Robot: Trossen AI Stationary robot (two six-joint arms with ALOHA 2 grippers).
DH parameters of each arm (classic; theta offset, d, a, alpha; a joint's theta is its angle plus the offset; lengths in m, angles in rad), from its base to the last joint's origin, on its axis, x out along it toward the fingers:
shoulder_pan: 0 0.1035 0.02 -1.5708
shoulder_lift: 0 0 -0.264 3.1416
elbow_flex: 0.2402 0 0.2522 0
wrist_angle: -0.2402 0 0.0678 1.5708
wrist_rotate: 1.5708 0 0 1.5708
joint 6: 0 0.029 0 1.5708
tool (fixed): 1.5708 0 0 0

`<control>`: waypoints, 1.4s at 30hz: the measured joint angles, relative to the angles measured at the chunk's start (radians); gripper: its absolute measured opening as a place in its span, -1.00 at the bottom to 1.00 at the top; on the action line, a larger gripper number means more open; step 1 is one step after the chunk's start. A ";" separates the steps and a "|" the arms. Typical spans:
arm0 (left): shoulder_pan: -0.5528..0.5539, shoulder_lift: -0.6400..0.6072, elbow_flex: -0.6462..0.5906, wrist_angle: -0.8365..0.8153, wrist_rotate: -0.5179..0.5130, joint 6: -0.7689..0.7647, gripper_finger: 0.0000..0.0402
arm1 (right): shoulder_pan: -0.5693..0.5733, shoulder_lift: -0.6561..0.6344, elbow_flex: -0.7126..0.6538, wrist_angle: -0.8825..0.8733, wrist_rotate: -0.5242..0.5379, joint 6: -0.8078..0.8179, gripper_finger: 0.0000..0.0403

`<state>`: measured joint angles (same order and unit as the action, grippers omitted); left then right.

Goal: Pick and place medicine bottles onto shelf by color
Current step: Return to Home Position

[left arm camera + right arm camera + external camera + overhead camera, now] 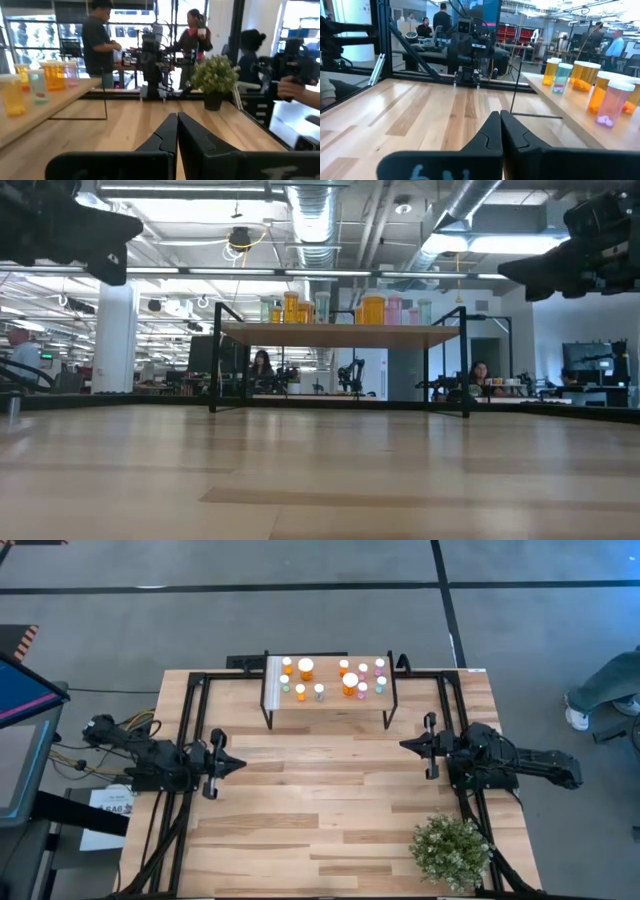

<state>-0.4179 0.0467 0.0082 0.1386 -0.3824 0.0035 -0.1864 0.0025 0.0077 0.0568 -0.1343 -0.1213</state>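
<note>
Small white-capped medicine bottles (306, 668), about a dozen with orange, pink or green bodies, stand upright on the light wood plank of the black-legged shelf (330, 705), at the middle of the far edge of the pale wooden table (320, 810). A bushy green potted plant (452, 850) sits well apart in the near corner beside the right arm. The left gripper (240, 764) hovers over the table's left side and the right gripper (404, 745) over its right side, tips facing inward, each with fingers pressed together and empty.
</note>
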 joint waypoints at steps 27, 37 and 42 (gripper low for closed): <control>0.000 -0.042 -0.001 -0.058 0.027 0.045 -1.00 | 0.000 0.004 -0.002 -0.018 0.030 0.016 -0.85; 0.000 -0.042 -0.002 -0.058 0.028 0.029 -1.00 | 0.000 0.004 -0.002 -0.018 0.030 0.016 -0.85; 0.000 -0.042 -0.002 -0.058 0.028 0.032 -1.00 | 0.000 0.004 -0.003 -0.019 0.030 0.017 -0.84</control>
<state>-0.4179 0.0044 0.0067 0.0807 -0.3542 0.0360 -0.1860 0.0063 0.0051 0.0380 -0.1040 -0.1047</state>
